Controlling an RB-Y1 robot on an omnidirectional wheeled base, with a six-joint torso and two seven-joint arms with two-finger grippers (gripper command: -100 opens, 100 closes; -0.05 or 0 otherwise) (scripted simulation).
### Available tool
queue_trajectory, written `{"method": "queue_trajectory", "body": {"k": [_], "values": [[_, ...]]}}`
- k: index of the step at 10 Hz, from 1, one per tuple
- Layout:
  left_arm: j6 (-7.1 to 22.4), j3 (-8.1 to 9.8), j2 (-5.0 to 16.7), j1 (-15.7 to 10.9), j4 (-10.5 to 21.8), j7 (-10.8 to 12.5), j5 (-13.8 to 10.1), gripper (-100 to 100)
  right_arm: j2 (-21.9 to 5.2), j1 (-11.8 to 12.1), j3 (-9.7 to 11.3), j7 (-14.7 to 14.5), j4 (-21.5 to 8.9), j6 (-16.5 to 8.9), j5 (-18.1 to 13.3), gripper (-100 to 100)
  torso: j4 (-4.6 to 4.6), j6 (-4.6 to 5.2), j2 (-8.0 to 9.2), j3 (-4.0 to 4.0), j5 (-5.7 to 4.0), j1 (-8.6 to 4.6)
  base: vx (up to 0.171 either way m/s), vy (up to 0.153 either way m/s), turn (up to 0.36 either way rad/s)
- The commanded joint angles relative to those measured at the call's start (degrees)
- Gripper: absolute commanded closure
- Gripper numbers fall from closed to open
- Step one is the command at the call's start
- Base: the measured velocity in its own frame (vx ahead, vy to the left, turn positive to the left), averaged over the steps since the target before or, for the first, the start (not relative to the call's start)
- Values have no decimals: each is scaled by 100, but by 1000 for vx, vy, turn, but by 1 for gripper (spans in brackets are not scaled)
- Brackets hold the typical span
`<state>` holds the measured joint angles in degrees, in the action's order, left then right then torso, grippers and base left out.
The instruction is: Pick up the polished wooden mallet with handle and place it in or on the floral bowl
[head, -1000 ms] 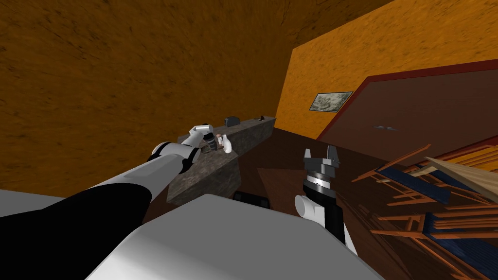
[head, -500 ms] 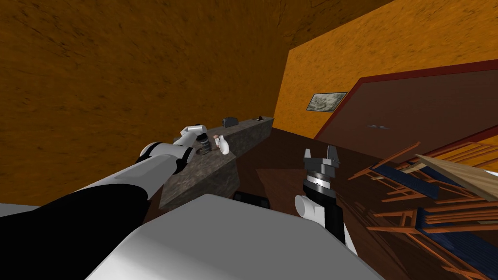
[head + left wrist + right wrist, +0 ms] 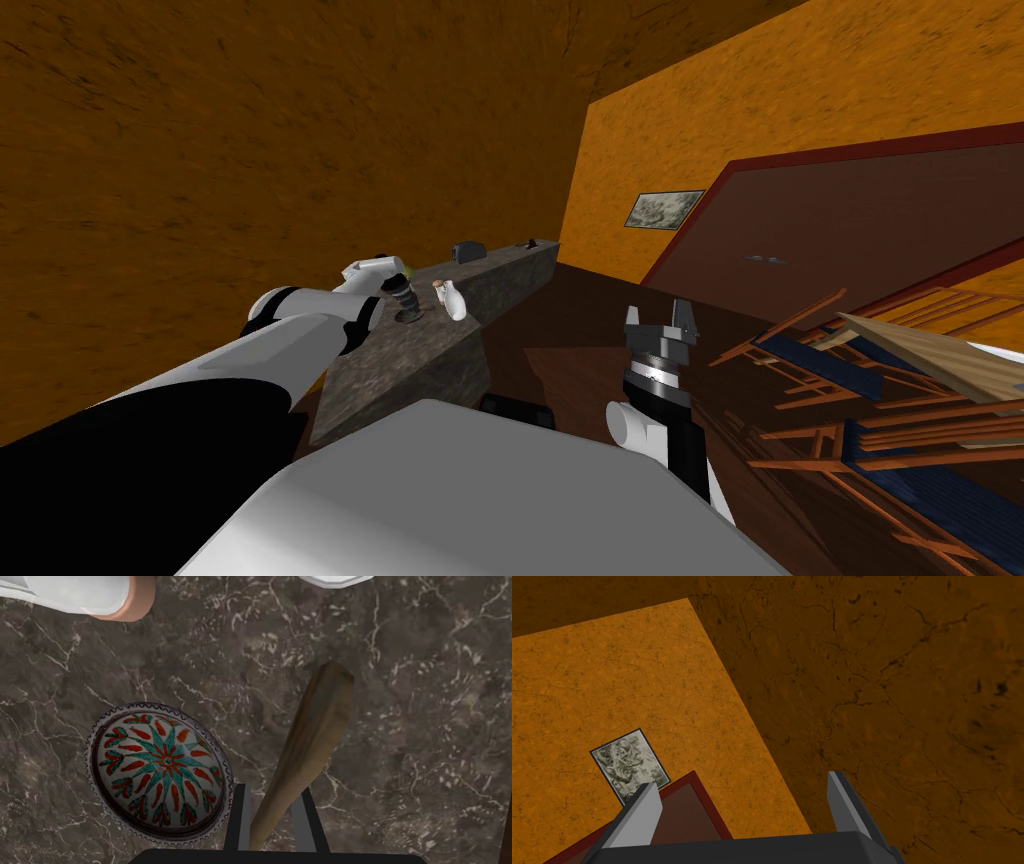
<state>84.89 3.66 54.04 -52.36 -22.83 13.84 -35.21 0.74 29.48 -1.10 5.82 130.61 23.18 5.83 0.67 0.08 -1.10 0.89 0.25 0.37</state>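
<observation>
1. Left gripper (image 3: 272, 821): I read both fingers (image 3: 242, 816) as closed on the thin end of the wooden mallet (image 3: 315, 736). The handle is clamped between them.
2. Mallet position: the shaft runs from between the fingers out past the fingertips, widening to its thick end. It is tilted away from the line of the fingers. I cannot tell whether the thick end touches the surface below.
3. Floral bowl (image 3: 160, 768): it sits on the dark marbled counter (image 3: 400, 726) below the gripper, just beside one finger. It has a red and teal petal pattern. The mallet is on the other side of that finger and apart from the bowl.
4. White bottle (image 3: 100, 596) with a clay-coloured band: it lies on the counter beyond the bowl, well ahead of the fingertips.
5. Right gripper (image 3: 658, 315): it is held up in front of the chest, off the counter's side. Its fingers stand wide apart with nothing between them.
</observation>
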Motion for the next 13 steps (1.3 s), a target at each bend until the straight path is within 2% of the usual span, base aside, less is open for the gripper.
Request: {"method": "queue_trajectory", "body": {"k": [1,2,3,4,5,6,7,8,9,10,11,13], "values": [[227,109,35,286,-286,199,-89,100,0,0,0,0,0,0,0,0,0,0,0,0,0,0,16,-5,4],[227,109,35,409,-474,199,-89,100,0,0,0,0,0,0,0,0,-1,-3,8,-4,3,1,0,0,0],[227,109,35,409,-602,199,-89,100,0,0,0,0,0,0,0,0,-4,-5,15,-9,5,3,-9,-3,2],[76,220,318,525,-535,112,-139,100,0,-1,0,0,0,0,0,0,-8,-5,19,-12,2,2,31,-1,-80],[76,220,333,525,-535,112,-139,100,0,0,0,0,0,0,0,0,-9,-12,11,-10,-2,6,48,7,-32],[7,269,470,583,-458,72,-162,100,0,0,0,0,0,0,0,0,-8,-17,5,-6,-2,8,52,9,-27],[7,269,470,583,-458,72,-162,100,0,0,0,0,0,0,0,0,-7,-21,2,-5,-1,9,40,5,-3],[-111,350,708,699,-314,-2,-202,100,0,0,0,0,0,0,0,0,-8,-22,6,-7,2,7,62,17,-64],[-111,350,708,625,-159,-2,-202,100,0,0,0,0,0,0,0,0,-10,-30,3,-7,2,16,60,28,-17],[-197,405,892,810,-190,-63,-229,100,-1,0,-1,0,0,0,0,0,-10,-30,5,-8,6,20,63,51,-37],[-197,405,892,810,-217,-63,-229,100,-1,0,-1,0,0,0,0,0,-11,-34,6,-9,6,30,61,51,-13],[-280,451,1066,938,-56,-125,-249,100,-1,0,-1,0,0,0,0,0,-12,-30,4,-8,6,25,83,74,-29]]}}
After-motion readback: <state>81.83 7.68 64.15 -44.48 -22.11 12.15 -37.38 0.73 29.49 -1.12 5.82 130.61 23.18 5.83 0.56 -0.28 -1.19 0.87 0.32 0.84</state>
